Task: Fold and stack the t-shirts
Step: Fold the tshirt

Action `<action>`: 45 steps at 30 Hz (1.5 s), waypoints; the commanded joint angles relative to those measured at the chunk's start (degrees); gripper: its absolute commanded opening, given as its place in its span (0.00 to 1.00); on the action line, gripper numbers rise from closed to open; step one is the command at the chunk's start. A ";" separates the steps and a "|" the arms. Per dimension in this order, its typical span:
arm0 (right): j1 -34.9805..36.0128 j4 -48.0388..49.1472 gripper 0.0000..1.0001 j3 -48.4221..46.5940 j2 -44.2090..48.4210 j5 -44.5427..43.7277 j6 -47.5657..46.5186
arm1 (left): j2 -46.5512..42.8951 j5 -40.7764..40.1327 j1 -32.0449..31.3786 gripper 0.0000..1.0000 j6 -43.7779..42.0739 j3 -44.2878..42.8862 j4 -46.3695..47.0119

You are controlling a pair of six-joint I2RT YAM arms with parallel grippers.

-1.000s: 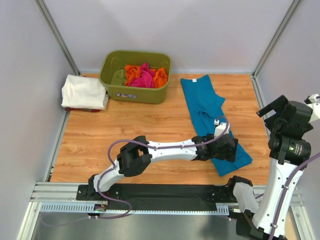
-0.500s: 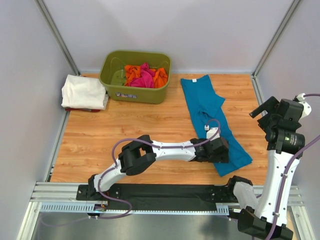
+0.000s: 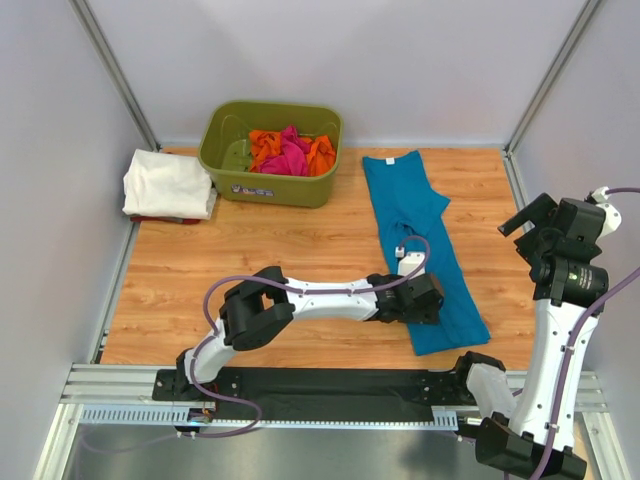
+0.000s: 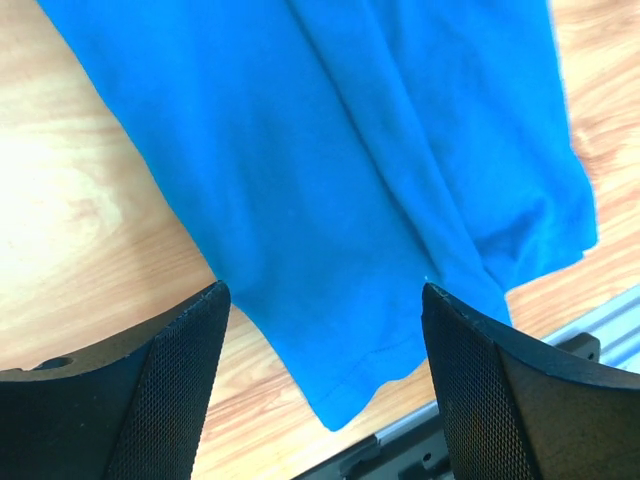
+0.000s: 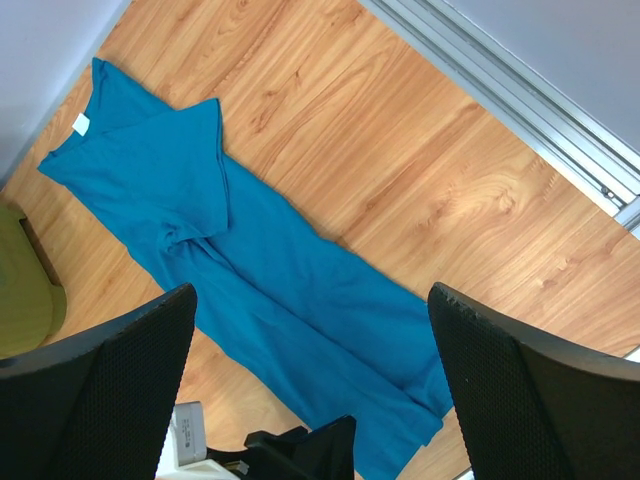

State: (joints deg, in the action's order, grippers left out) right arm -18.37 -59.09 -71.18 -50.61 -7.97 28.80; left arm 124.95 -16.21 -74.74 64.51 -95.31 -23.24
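Note:
The teal-blue t-shirt (image 3: 425,240) lies folded lengthwise in a long strip on the right half of the table, collar at the back. My left gripper (image 3: 432,302) is low over its near left edge, open and empty. In the left wrist view the shirt (image 4: 380,180) fills the space between the open jaws (image 4: 322,295), with its hem corner (image 4: 335,415) near the table's front rail. My right gripper (image 3: 535,225) is raised high at the right, open and empty (image 5: 312,295), looking down on the whole shirt (image 5: 280,300). A folded white shirt (image 3: 168,183) lies at the back left. Pink and orange shirts (image 3: 290,150) are crumpled in the tub.
The olive-green tub (image 3: 270,190) stands at the back, left of the teal shirt's collar. Something dark red shows under the white shirt. The metal front rail (image 3: 130,385) runs along the near edge. Side walls close in the table left and right.
My left gripper has moved left across the shirt's near end, and that end has shifted left with it. My right gripper has come down a little and is now barely moving.

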 commanded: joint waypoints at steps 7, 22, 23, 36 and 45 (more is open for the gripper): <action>0.27 2.22 1.00 -0.28 -0.54 0.58 -0.58 | 1.51 3.54 -0.76 0.84 -7.38 -7.95 3.39; 0.27 1.87 1.00 -0.54 -0.72 0.06 -1.37 | 3.91 7.24 -0.41 0.82 -2.11 -3.05 0.49; 0.35 1.87 1.00 -0.37 -0.63 -0.20 -1.29 | 3.73 7.68 -0.15 0.82 -1.93 -1.65 0.31; 0.27 2.75 1.00 3.23 -0.72 1.90 -0.76 | -5.85 8.30 1.00 0.80 1.41 12.86 -3.64; 0.44 5.83 1.00 11.57 -2.03 15.52 -1.55 | -12.79 7.42 1.09 0.79 -3.32 19.19 0.65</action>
State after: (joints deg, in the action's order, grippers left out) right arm -18.17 -56.29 -62.04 -51.94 0.93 28.36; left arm 114.80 -8.23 -73.69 64.84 -78.39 -20.18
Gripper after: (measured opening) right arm 0.998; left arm 0.795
